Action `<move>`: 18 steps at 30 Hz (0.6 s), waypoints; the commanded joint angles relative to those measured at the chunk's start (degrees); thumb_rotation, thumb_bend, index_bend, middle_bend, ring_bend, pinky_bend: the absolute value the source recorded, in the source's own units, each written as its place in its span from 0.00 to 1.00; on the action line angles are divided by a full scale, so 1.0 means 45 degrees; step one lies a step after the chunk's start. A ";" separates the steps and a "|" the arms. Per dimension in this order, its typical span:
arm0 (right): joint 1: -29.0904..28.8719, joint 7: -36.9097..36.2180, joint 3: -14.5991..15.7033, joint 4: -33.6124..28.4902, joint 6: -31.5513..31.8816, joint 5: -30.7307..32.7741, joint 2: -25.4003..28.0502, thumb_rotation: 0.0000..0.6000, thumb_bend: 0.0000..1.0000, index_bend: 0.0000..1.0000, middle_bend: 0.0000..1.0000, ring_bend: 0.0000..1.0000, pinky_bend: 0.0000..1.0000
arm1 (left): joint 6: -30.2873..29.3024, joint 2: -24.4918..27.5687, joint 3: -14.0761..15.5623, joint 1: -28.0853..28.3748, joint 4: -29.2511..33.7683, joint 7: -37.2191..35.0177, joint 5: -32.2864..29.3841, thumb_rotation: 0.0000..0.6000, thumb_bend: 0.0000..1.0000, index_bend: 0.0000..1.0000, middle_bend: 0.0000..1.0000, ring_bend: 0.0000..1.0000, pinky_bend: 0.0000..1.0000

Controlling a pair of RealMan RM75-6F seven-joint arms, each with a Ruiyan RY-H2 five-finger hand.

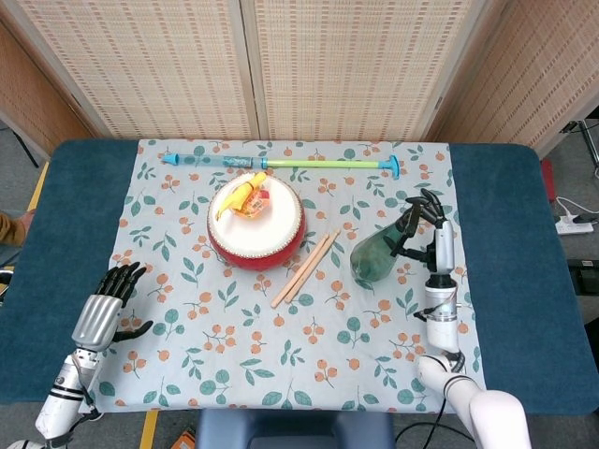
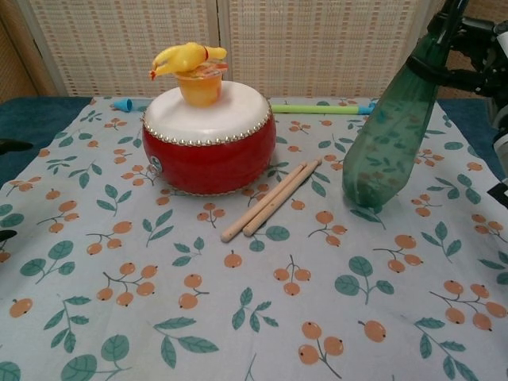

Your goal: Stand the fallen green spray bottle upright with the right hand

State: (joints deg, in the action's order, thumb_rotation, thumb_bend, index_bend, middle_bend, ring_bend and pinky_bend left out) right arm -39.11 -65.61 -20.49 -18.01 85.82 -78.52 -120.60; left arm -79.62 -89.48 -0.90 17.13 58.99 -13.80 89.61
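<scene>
The green spray bottle (image 1: 376,253) (image 2: 389,135) leans tilted, its base touching the floral cloth right of the drumsticks and its neck up to the right. My right hand (image 1: 423,230) (image 2: 468,48) grips the bottle near its neck, fingers wrapped around it. My left hand (image 1: 105,309) rests low at the table's left front, fingers spread and holding nothing; only dark fingertips (image 2: 9,146) show at the chest view's left edge.
A red drum (image 1: 255,224) (image 2: 209,139) topped with a yellow toy bird stands mid-table. Two wooden drumsticks (image 1: 306,268) (image 2: 271,199) lie between drum and bottle. A long blue-green rod (image 1: 281,164) lies along the cloth's far edge.
</scene>
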 commanded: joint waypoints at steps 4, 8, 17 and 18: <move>-0.0055 0.0227 0.0236 0.0182 -0.0059 -0.0091 -0.0052 1.00 0.04 0.67 0.62 0.29 0.15 | -0.0101 0.0010 0.0031 -0.0021 -0.0028 -0.0135 0.0066 1.00 0.17 0.00 0.00 0.00 0.03; -0.0026 0.0313 0.0353 0.0275 -0.0092 -0.0098 -0.0121 1.00 0.04 0.67 0.62 0.29 0.15 | -0.0192 0.0045 0.0066 -0.0037 -0.0001 -0.0241 0.0138 1.00 0.17 0.00 0.00 0.00 0.03; -0.0025 0.0383 0.0546 0.0296 -0.0074 -0.0139 -0.0102 1.00 0.04 0.64 0.62 0.28 0.15 | -0.0217 0.0071 0.0089 -0.0040 0.0046 -0.0274 0.0164 1.00 0.17 0.00 0.00 0.00 0.03; -0.0024 0.0390 0.0561 0.0285 -0.0081 -0.0141 -0.0089 1.00 0.04 0.63 0.62 0.28 0.15 | -0.0219 0.0071 0.0090 -0.0042 0.0044 -0.0276 0.0163 1.00 0.17 0.00 0.00 0.00 0.03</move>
State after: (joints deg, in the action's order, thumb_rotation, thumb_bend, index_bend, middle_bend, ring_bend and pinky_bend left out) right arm -39.22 -63.86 -17.97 -16.72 85.46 -79.14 -121.01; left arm -80.61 -89.16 -0.50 16.94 59.19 -15.04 90.34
